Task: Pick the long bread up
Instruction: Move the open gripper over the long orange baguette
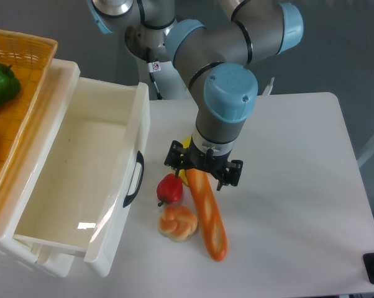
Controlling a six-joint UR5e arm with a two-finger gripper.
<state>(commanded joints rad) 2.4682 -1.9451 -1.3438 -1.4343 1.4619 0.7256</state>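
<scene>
The long bread [210, 217] is an orange-brown baguette with a paler strip. It lies slantwise from under my gripper down toward the table's front. My gripper [202, 172] points straight down over the bread's upper end, with its fingers high above that end, and it is wide open. The fingertips are mostly hidden by the gripper body. The lower end of the bread [218, 251] is near the table surface, and I cannot tell whether it touches.
A round knotted bun [178, 222] lies just left of the bread. A red toy fruit [169, 189] sits above the bun. A bit of yellow [186, 144] shows behind the gripper. An open white drawer [81, 167] with a black handle [134, 180] stands at left, and beyond it a wicker basket [31, 49] holds a green pepper [0, 84].
</scene>
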